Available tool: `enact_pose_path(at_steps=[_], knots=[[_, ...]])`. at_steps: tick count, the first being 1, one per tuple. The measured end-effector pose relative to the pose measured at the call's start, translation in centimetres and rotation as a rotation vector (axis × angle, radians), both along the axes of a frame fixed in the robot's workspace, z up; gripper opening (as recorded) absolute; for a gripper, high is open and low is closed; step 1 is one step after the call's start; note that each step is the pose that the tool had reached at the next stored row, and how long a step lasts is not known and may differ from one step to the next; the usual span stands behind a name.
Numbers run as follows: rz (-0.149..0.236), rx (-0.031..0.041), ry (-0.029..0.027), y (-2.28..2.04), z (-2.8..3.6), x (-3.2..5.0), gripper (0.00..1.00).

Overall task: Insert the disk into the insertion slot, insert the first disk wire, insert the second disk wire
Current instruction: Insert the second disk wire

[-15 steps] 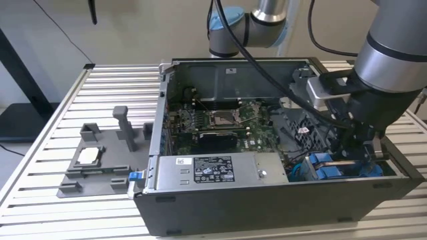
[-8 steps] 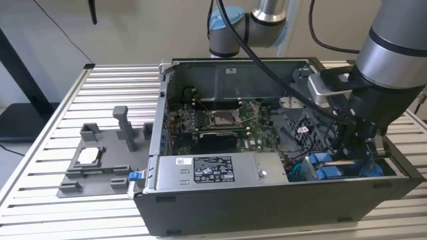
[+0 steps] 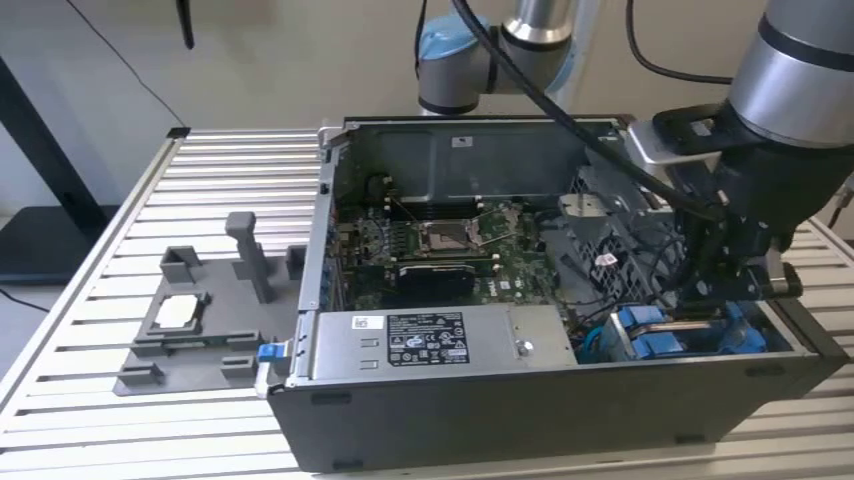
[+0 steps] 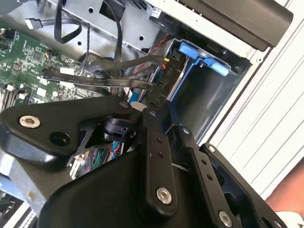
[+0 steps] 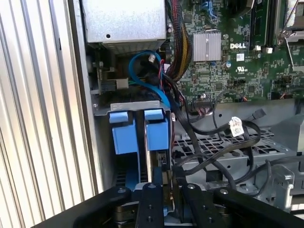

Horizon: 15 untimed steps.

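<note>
While the arm hangs low inside the open computer case [image 3: 561,420], its gripper [image 5: 164,197] is pinched narrow on a dark wire plug at the disk [image 5: 154,137], so I judge the wiring step underway. Next needs a square, gentle push. The disk stands in its blue carrier in the corner slot [image 4: 204,90].

Open PC case [image 3: 534,400] on slatted table [image 3: 94,300]; grey fixture [image 3: 200,330] well apart from tool, motherboard [image 3: 441,245] nearer.
</note>
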<state>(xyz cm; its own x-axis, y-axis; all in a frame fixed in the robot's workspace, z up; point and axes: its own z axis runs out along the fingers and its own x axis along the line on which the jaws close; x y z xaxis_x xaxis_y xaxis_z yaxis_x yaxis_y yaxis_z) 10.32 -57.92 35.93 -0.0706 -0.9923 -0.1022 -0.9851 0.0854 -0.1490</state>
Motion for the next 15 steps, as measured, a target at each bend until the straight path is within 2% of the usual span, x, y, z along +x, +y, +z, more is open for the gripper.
enact_pose_path(at_steps=[3,7,15], knots=[[0.000,0.0002,0.0000,0.00,1.11,-0.01,0.24],[0.000,0.0001,-0.0003,0.00,2.13,-0.03,0.24],[0.000,0.0004,-0.0011,0.00,2.19,-0.03,0.24]])
